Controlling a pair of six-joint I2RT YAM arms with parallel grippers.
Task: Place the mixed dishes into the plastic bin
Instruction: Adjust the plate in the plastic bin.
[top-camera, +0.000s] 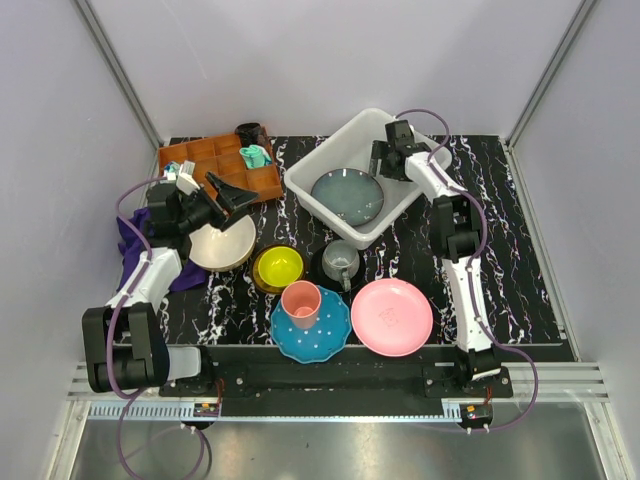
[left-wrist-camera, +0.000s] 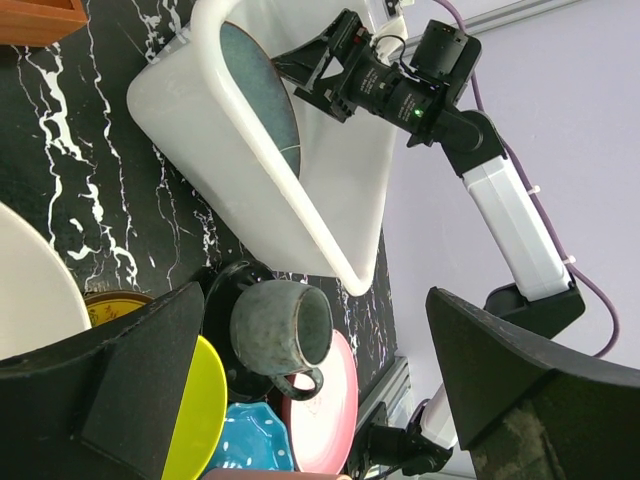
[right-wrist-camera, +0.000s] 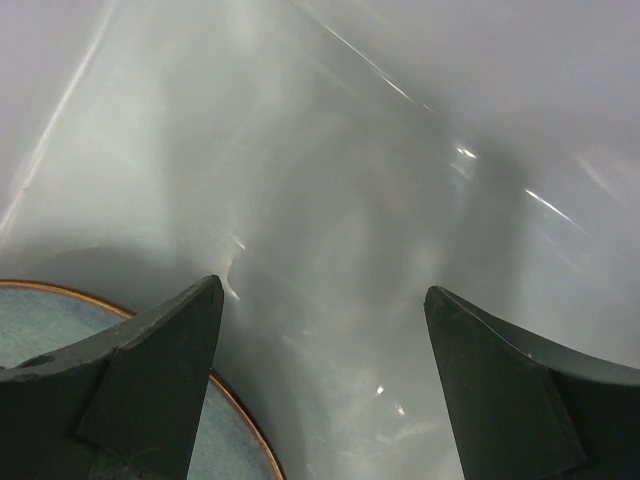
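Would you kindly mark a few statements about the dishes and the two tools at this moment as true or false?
1. The grey-blue plate lies inside the plastic bin. True.
2. The pink cup lies on its side. False: it stands upright on the blue dotted plate.
3. The right tool is open and empty inside the bin. True.
4. The left tool grips the grey mug. False: it is open and holds nothing; the mug sits on the black saucer.
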